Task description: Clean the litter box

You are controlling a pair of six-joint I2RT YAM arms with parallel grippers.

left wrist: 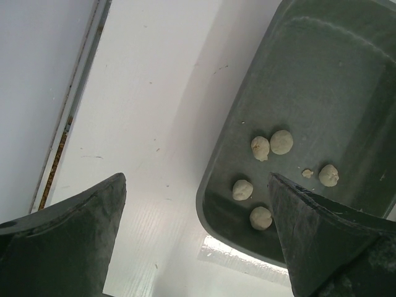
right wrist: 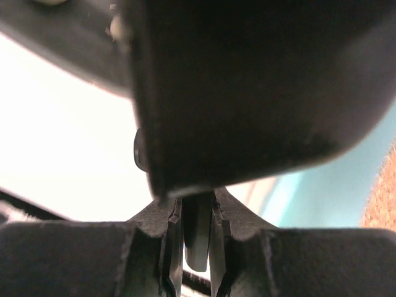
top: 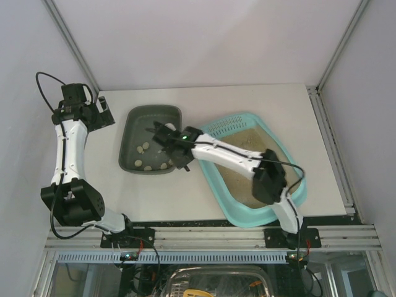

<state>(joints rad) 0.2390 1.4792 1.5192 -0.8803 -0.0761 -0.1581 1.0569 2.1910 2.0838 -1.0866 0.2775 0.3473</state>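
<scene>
The turquoise litter box (top: 292, 162) lies right of centre, with tan litter (top: 244, 141) inside and a slotted grille (top: 224, 128) at its far end. My right gripper (top: 178, 147) is shut on the handle (right wrist: 198, 238) of a dark scoop (top: 159, 134) and holds it over the right rim of the dark grey-green tray (top: 141, 119). The scoop's body (right wrist: 247, 80) covers much of the right wrist view, so its contents are hidden. Several pale clumps (top: 146, 148) lie in the grey tray. My left gripper (top: 103, 115) is open and empty, left of that tray.
The left wrist view shows the grey tray (left wrist: 322, 74) with its clumps (left wrist: 281, 142) and bare white table beside it, between the open left gripper's (left wrist: 197, 178) fingers. A metal frame rail (top: 334, 142) runs along the table's right edge. Walls close in the back and sides.
</scene>
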